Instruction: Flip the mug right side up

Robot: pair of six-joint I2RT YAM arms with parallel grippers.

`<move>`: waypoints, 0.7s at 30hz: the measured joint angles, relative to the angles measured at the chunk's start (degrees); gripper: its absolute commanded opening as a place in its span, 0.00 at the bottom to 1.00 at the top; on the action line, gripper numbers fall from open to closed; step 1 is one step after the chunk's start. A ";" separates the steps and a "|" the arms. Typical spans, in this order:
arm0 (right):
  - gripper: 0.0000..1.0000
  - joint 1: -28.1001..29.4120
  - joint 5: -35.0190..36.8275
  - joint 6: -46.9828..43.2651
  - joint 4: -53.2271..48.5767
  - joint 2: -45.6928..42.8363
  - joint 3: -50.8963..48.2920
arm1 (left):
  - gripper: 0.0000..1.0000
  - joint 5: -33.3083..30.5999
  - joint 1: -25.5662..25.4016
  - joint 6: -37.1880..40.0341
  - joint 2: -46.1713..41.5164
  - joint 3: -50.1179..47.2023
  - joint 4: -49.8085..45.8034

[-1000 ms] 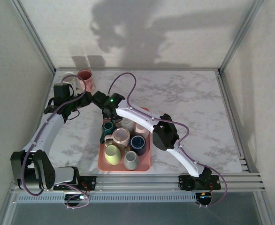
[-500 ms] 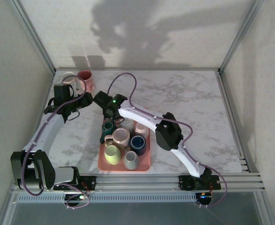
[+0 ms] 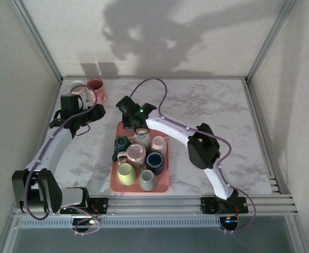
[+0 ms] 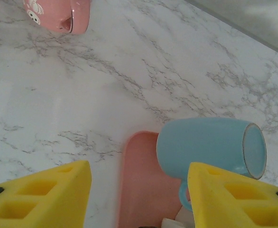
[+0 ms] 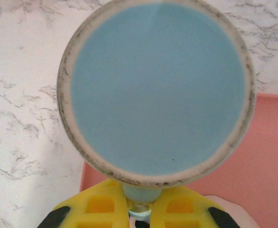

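While the right gripper (image 5: 139,202) was clamped on the handle of the light blue mug (image 4: 205,145), the mug hung on its side above the far-left corner of the pink tray (image 4: 134,156), its flat base turned toward the right wrist camera. The left gripper (image 4: 138,190) hovered with its yellow fingers (image 4: 44,194) apart and holding nothing, above the marble surface (image 4: 143,61) just beside that corner. Several other mugs (image 3: 136,153) filled the tray, and a pink mug (image 3: 95,87) sat at the far-left corner of the surface.
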 measured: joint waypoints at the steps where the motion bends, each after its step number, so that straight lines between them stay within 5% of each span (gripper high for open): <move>1: 0.00 -0.11 -0.22 -0.09 0.92 -0.66 -0.98 | 0.56 0.15 0.00 -0.04 0.00 0.00 0.00; 21: 0.00 -1.99 -6.51 0.07 14.58 -11.17 -15.02 | 0.55 7.26 0.98 -3.76 0.00 1.77 0.52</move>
